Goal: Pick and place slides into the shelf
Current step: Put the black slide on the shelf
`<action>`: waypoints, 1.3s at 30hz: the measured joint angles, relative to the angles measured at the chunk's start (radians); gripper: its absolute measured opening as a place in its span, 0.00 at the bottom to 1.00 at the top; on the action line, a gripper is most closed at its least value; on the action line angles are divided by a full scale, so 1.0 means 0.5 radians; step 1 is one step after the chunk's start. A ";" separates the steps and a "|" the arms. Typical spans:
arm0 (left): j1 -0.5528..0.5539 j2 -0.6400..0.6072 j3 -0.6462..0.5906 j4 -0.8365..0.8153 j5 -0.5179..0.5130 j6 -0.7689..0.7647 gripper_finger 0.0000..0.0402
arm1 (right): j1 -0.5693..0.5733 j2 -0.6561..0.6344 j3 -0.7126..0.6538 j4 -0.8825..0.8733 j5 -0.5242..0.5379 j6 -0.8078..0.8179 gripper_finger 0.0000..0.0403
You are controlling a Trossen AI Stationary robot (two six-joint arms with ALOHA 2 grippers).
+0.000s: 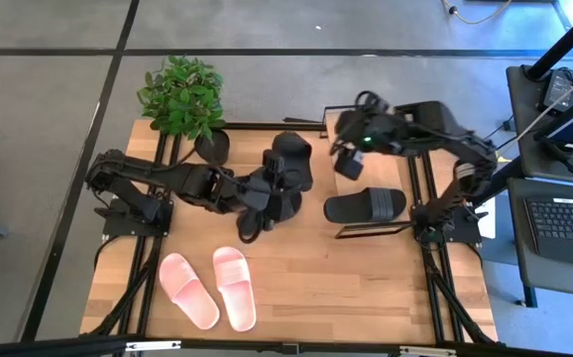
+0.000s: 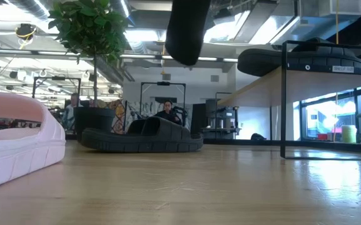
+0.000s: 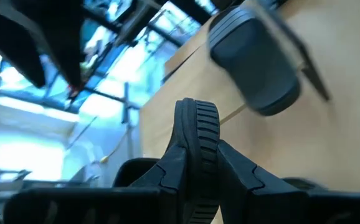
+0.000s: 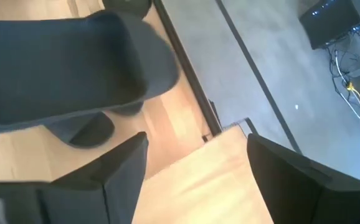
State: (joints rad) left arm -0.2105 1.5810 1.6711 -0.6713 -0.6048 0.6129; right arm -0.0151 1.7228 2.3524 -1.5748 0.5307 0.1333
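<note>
Two pink slides lie at 6 o'clock on the table. The left gripper clamps a black slide at the centre. One black slide rests on the shelf at 3 o'clock; above that shelf, the right gripper is wide, holding nothing.

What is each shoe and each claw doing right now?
Left claw: shut on a matte black slide sandal, lifted off the table.
Right claw: open, empty, over the light wooden shelf board.
Black slide on shelf: lying flat.
Black slide on table: flat, upright.
Two pale pink slides: side by side on the table, untouched.
</note>
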 joint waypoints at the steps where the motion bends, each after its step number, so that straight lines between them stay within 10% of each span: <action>1: 0.014 0.000 0.000 0.007 0.073 0.001 0.13 | 0.000 -0.033 -0.002 -0.002 -0.001 0.029 0.68; 12: 0.233 -0.029 0.000 0.355 0.655 0.459 0.12 | 0.001 -0.276 -0.009 0.004 -0.002 0.235 0.68; 28: 0.931 -0.051 0.002 0.807 2.545 0.629 0.12 | 0.000 -0.289 -0.009 0.008 -0.018 0.365 0.68; 39: 1.211 0.204 0.002 1.065 3.151 0.686 0.12 | -0.001 -0.289 -0.009 0.008 -0.020 0.517 0.68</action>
State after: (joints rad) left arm 0.3949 1.6828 1.6718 -0.1388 0.9708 0.9561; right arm -0.0154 1.5784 2.3478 -1.5707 0.5208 0.3916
